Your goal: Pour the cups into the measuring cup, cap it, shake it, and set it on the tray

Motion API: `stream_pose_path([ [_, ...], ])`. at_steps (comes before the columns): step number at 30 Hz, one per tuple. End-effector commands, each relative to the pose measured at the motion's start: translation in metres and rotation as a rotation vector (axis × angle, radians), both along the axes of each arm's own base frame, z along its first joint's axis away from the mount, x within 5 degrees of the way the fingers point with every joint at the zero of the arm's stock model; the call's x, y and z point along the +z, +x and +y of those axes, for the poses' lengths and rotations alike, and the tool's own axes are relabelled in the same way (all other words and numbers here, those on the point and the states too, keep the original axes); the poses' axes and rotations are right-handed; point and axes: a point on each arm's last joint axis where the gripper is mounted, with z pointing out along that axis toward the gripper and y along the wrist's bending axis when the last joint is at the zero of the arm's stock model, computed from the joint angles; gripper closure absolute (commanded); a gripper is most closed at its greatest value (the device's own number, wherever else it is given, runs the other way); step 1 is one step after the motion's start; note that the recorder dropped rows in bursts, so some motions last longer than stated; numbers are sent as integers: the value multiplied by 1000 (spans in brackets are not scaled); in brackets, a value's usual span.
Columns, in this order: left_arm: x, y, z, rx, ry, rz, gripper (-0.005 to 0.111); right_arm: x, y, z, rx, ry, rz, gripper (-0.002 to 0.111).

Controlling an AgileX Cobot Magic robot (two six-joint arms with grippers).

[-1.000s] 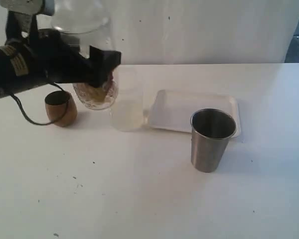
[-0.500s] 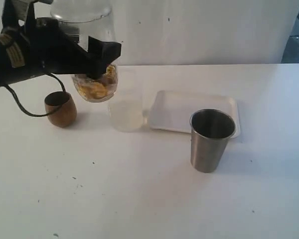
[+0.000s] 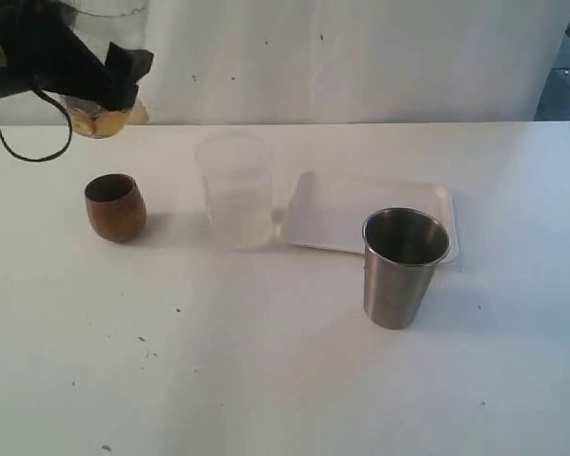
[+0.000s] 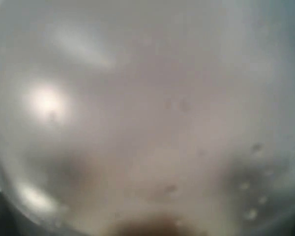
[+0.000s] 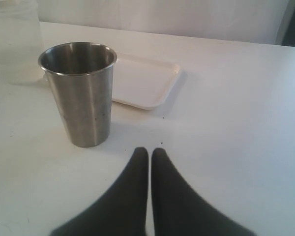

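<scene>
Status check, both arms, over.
Left gripper shut on measuring cup, held aloft. Right gripper shut, empty, near steel tumbler. Frosted beaker beside tray.

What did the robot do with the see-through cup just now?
The left gripper kept its hold on the measuring cup and carried it up and to the left in the exterior view, away from the frosted beaker it had been in front of. The wooden cup, steel tumbler and tray stayed put.
</scene>
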Motion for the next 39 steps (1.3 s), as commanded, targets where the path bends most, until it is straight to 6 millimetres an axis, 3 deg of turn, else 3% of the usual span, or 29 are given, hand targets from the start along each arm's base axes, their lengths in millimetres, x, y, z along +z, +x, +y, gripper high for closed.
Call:
stream_pose_path([
  [1,-7,28,-10,-61,194,-98,107,0,0,0,-2,1,-6,106],
  [11,-33,83,-28,-131,452,-184,107,0,0,0,-2,1,-8,106],
  [20,-48,110,-38,-175,617,-254,107,0,0,0,-2,1,-8,106],
  [31,-55,133,0,-107,697,-254,107,0,0,0,-2,1,-8,106],
  [39,-56,134,2,-210,1073,-385,107,0,0,0,-8,23,-6,106],
])
